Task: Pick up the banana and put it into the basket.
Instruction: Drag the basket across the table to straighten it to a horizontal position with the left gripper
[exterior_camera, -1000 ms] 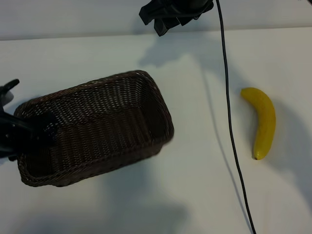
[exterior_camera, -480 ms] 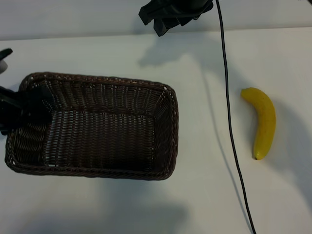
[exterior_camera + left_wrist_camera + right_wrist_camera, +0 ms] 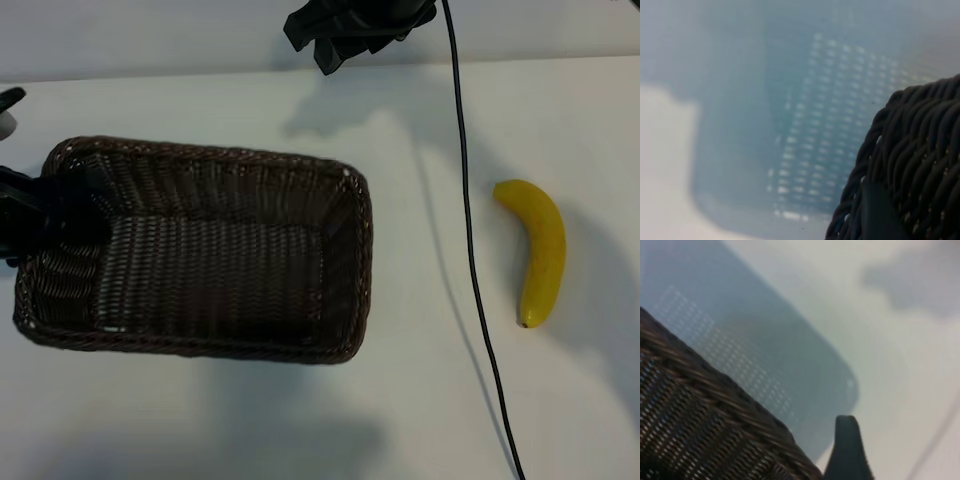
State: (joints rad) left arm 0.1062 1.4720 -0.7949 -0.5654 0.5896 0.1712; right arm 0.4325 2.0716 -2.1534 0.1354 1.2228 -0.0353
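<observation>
The dark brown wicker basket [image 3: 210, 163] is at the left of the exterior view, long side across the picture, inside empty. My left gripper [image 3: 50, 215] is shut on the rim of its left end, one finger reaching inside. The left wrist view shows that rim [image 3: 920, 150] close up, with the basket's shadow on the table below. The yellow banana [image 3: 542, 248] lies alone on the white table at the right, far from both grippers. My right gripper [image 3: 318, 45] hangs open at the top centre, above the table behind the basket, holding nothing.
A black cable [image 3: 470, 250] runs down the table from the right arm, between basket and banana. The right wrist view shows the basket's rim [image 3: 700, 415] and one finger [image 3: 847, 450] over white table [image 3: 420, 400].
The basket, held by my left gripper, has swung from a tilted, slanted pose to lie flat and square to the view, then shifted slightly up and right. The right gripper and the banana stayed still.
</observation>
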